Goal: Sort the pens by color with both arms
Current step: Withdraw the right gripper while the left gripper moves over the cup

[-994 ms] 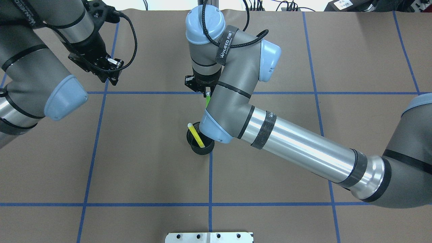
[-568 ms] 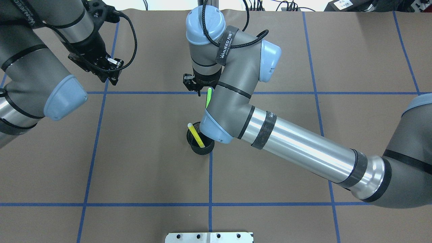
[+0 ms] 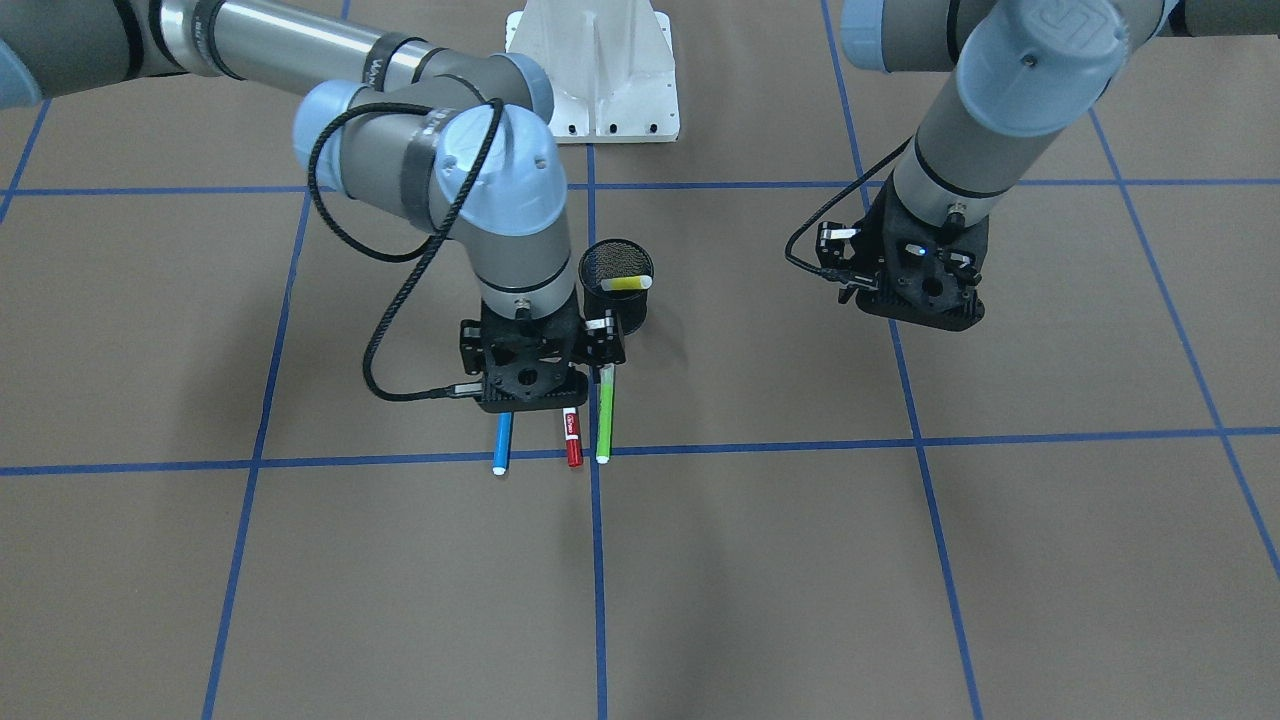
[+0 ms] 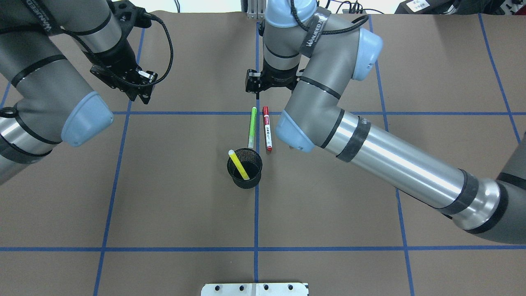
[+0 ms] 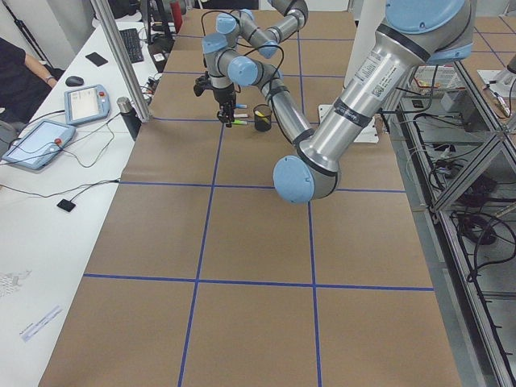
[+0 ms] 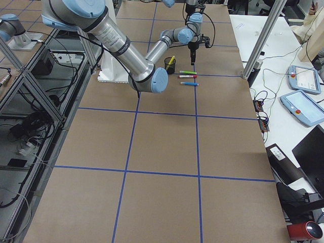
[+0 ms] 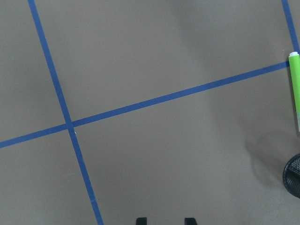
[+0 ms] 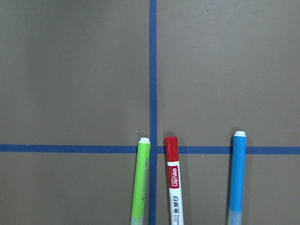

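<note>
now, nearest the robot's base, the cup (image 4: 246, 184) stands on the counter (image 4: 164, 197) with the yellow pen (image 4: 238, 164) leaning in it, the only pen not laid out. just beyond it the green pen (image 4: 252, 127) lies flat beside the red pen (image 4: 267, 129), close but apart and roughly parallel. a second ago the green one was up in the right pincer (image 3: 527, 385), half hidden behind the right arm (image 4: 390, 172), so it has been set down and let go. that likely makes three of four placed, with the yellow one left to fetch. the blue pen (image 3: 503, 440) lies on the red pen's other side, seen from the front and the right wrist only, since the arm covers it from overhead. the right pincer hangs above this row carrying nothing; its fingers stand wide open. farther off to the left, the left pincer (image 7: 164, 221) hovers over bare counter, tips apart with nothing between. the right wrist view cuts off the pens' near ends.
</note>
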